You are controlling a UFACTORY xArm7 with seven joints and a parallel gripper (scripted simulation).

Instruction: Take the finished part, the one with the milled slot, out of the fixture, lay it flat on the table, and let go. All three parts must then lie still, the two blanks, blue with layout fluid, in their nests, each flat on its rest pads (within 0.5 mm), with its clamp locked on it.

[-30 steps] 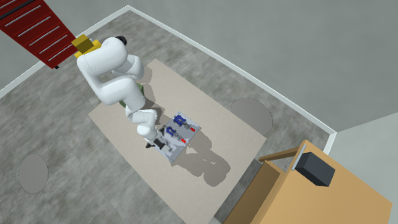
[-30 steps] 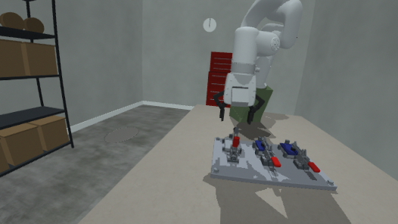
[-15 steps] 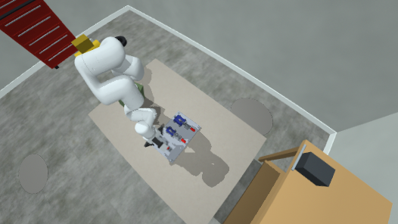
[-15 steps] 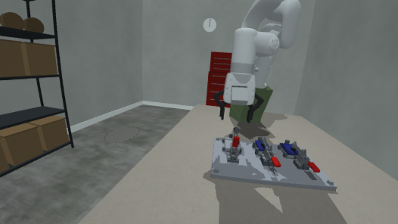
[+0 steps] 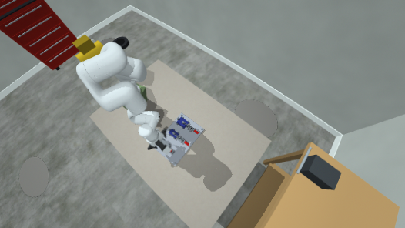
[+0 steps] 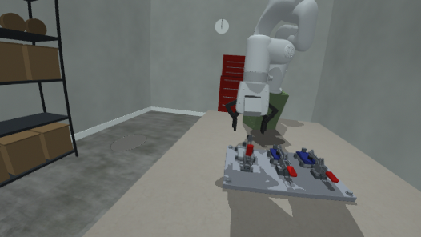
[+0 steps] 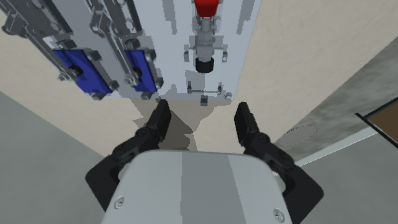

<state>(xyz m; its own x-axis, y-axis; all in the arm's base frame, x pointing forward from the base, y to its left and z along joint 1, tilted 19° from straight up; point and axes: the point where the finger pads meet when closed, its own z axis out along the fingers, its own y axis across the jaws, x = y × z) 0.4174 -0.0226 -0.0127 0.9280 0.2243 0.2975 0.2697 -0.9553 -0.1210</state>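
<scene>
A grey fixture plate (image 6: 256,185) (image 5: 178,157) (image 7: 250,30) lies on the table (image 6: 180,180). Two blue blanks (image 6: 274,153) (image 6: 304,156) (image 7: 80,70) (image 7: 140,70) sit in their nests under clamps whose red handles (image 6: 290,171) (image 6: 332,176) lie flat. The third clamp's red handle (image 6: 249,150) (image 7: 206,7) stands upright. The grey part in the nest below it is hard to tell from the plate. My gripper (image 6: 248,129) (image 7: 202,108) (image 5: 154,146) is open and empty. It hangs above the plate's far edge, in line with that third nest.
A green box (image 6: 276,108) (image 5: 143,92) stands on the table behind the arm. A red tool cabinet (image 6: 232,80) (image 5: 35,27) is at the back wall. A shelf with boxes (image 6: 32,120) stands left, and a wooden desk (image 5: 327,200) is off the table's end.
</scene>
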